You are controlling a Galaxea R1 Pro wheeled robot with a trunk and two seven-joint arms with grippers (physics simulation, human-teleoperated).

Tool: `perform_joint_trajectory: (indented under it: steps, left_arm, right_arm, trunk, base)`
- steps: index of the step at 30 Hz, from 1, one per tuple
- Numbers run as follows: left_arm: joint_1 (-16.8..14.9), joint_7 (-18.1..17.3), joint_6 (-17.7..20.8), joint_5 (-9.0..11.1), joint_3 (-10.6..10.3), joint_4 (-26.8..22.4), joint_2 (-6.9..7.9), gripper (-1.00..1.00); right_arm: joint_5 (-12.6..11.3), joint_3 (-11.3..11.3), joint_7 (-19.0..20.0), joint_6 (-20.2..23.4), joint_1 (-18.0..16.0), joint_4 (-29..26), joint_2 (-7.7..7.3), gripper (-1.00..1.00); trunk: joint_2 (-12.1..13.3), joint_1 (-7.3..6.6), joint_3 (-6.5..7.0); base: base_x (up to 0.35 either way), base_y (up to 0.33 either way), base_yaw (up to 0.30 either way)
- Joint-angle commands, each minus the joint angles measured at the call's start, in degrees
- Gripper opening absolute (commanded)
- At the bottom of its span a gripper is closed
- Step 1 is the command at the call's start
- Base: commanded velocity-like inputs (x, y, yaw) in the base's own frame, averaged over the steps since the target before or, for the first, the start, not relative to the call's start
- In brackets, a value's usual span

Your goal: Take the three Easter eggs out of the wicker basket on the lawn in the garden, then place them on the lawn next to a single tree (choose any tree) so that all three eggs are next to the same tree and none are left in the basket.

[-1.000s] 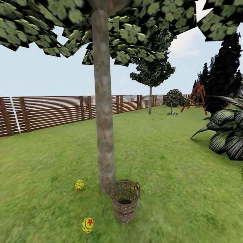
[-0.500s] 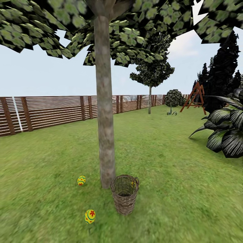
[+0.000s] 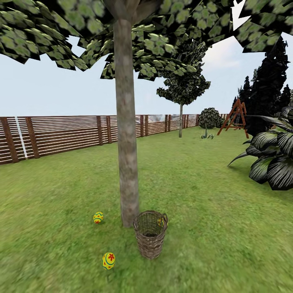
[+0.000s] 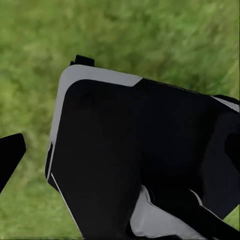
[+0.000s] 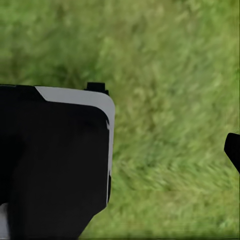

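You have two Easter eggs (image 3: pixel 98 217) (image 3: pixel 108 261) on the lawn (image 3: pixel 211 228) by the tree (image 3: pixel 126 134) — a third behind the wicker basket (image 3: pixel 150 235); neither claw's state can be told.

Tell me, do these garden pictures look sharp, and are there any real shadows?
Head view: the tree trunk and wicker basket look fairly crisp, the lawn is smeary, and nothing casts a distinct shadow. Both wrist views: blurred grass behind dark robot bodywork.
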Motion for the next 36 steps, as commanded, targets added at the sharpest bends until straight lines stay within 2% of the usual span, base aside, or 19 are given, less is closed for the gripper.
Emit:
perform_joint_trajectory:
  steps: [1,4,8,10,16,22,36]
  left_arm:
    - [0.31,-0.1,0.06,-1.02,0.43,0.1,0.01,1.0]
    - [1.57,-0.01,-0.09,-2.27,0.48,0.11,0.08,1.0]
    - [3.41,0.05,-0.19,-2.56,0.47,0.11,-0.35,1.0]
    - [3.71,0.06,-0.22,-2.56,0.46,0.11,-0.46,1.0]
    - [7.54,0.19,-0.39,-2.52,0.51,0.11,-0.75,1.0]
    - [8.39,0.16,-0.46,-2.51,0.51,0.06,-0.71,1.0]
    - [8.44,-0.04,-0.35,-2.53,0.59,-0.56,-0.98,1.0]
  right_arm:
    - [-0.57,0.49,-0.05,0.46,0.06,0.06,0.14,1.0]
    - [-0.45,0.49,-0.14,1.26,1.97,0.07,0.46,1.0]
    - [-0.27,0.49,-0.36,1.3,5.45,0.07,0.43,1.0]
    - [-0.27,0.49,-0.37,1.31,5.67,0.07,0.4,1.0]
    - [-0.24,0.55,-0.39,1.29,8.07,0.07,0.2,1.0]
    - [-0.36,0.52,-0.41,1.01,10.71,0.07,0.27,1.0]
    - [-0.67,0.39,-0.39,0.82,11.02,-0.54,-0.23,1.0]
  trunk:
    - [-0.04,0.02,-0.02]
    - [-0.04,0.02,-0.02]
    - [-0.04,0.02,-0.02]
    - [-0.04,0.02,-0.02]
    - [-0.04,0.02,-0.02]
    - [-0.04,0.02,-0.02]
    - [-0.04,0.02,-0.02]
  base:
    - [0.0,0.0,0.0]
    - [0.0,0.0,0.0]
    - [0.0,0.0,0.0]
    - [0.0,0.0,0.0]
    - [0.0,0.0,0.0]
    - [0.0,0.0,0.0]
    - [0.0,0.0,0.0]
